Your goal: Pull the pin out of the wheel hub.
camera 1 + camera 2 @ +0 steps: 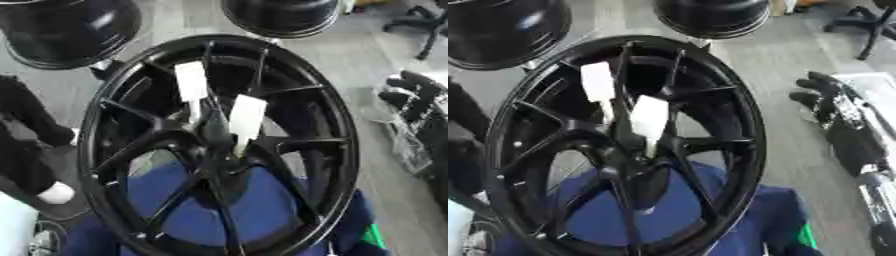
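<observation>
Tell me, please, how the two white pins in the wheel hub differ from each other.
The upper pin sits higher and further left on the wheel, over the spokes. The lower pin sits nearer the wheel's centre and leans slightly more. Both are white, with a broad flat head narrowing to a thin stem, and no robot hand touches either.
</observation>
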### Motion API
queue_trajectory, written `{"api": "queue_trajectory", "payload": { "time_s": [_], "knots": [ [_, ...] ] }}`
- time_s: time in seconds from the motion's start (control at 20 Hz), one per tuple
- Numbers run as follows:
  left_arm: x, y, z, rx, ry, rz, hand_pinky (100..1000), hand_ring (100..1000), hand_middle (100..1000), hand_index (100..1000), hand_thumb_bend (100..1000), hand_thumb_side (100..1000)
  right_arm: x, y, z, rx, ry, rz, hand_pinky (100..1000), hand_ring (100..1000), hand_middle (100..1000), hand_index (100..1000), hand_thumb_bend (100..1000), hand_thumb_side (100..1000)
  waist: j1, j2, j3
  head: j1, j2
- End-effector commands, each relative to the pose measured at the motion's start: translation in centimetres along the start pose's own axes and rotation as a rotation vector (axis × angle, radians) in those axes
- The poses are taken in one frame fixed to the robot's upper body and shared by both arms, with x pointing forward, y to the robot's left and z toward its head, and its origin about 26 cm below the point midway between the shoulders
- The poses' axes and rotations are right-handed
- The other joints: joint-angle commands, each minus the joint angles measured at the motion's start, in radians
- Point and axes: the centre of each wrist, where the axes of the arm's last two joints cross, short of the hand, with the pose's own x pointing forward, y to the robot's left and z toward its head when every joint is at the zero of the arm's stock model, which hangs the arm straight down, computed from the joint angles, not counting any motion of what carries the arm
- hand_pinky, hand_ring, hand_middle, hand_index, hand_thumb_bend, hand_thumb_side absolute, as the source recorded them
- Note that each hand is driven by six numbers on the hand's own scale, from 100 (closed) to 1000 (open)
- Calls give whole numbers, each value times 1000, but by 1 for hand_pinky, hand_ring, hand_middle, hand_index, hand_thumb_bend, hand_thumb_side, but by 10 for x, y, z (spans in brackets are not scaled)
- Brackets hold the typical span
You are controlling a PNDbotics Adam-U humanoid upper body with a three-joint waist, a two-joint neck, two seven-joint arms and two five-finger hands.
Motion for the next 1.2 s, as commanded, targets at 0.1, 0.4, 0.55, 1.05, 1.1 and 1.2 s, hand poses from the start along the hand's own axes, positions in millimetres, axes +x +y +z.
{"api": "queue_trajectory", "payload": {
  "time_s": [0.1, 0.4, 0.55, 1.05, 1.1, 1.2],
  "knots": [
    [8, 0, -2, -11, -26, -11, 503, 770, 746, 697, 152, 722, 9, -3, -3, 20, -14, 35, 1000, 804, 811, 872, 100, 634, -3, -25, -1, 3, -5],
    [8, 0, -2, -10, -25, -12, 503, 771, 747, 697, 154, 723, 10, -3, -3, 19, -16, 37, 1000, 805, 811, 872, 100, 633, -3, -24, -3, 3, -4],
    [9, -1, -3, -16, -31, -11, 505, 773, 749, 699, 152, 720, 9, -3, -3, 16, -15, 39, 1000, 805, 811, 872, 100, 636, -1, -23, -8, -6, -4],
    [71, -31, -24, -260, -201, -176, 524, 795, 779, 719, 100, 669, 6, -4, 3, 3, 9, 62, 1000, 804, 810, 871, 100, 645, 11, -27, -21, -37, 10],
    [81, -38, -24, -305, -228, -211, 528, 798, 783, 722, 100, 667, 6, -4, 3, 5, 12, 66, 1000, 804, 810, 871, 100, 645, 14, -29, -21, -37, 10],
    [98, -51, -23, -396, -285, -278, 546, 812, 803, 735, 100, 666, 6, -4, 3, 11, 19, 72, 1000, 804, 810, 871, 100, 647, 20, -31, -24, -35, 10]
  ]
}}
